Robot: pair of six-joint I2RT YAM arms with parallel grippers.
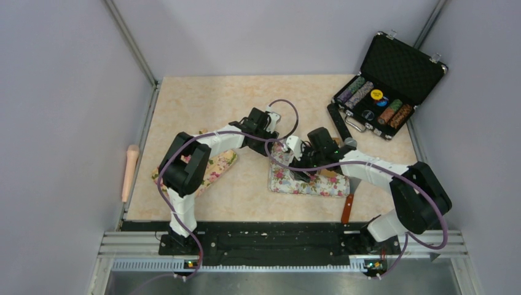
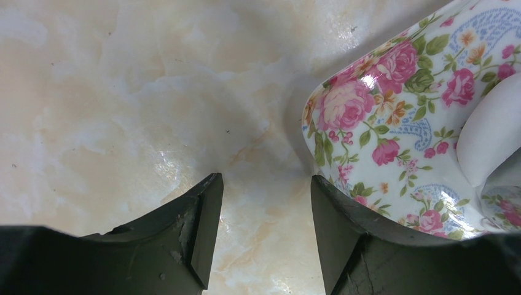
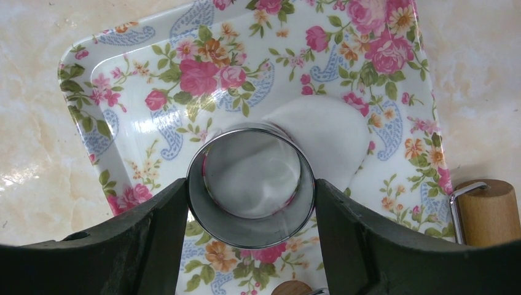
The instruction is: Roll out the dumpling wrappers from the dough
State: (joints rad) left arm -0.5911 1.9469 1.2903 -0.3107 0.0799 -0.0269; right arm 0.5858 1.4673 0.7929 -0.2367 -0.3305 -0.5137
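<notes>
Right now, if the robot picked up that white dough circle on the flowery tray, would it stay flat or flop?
Probably flop: the dough wrapper looks very thin and lies flat against the tray, so it would likely droop. It looks soft, so it might stretch or tear. It seems light for its width.

Polished metal ring (image 3: 252, 232); glossy floral-printed tray (image 3: 141, 129); matt white dough wrapper (image 3: 335, 132); smooth pale wooden handle (image 3: 488, 212); faintly reflective marbled desk (image 2: 123, 92).
</notes>
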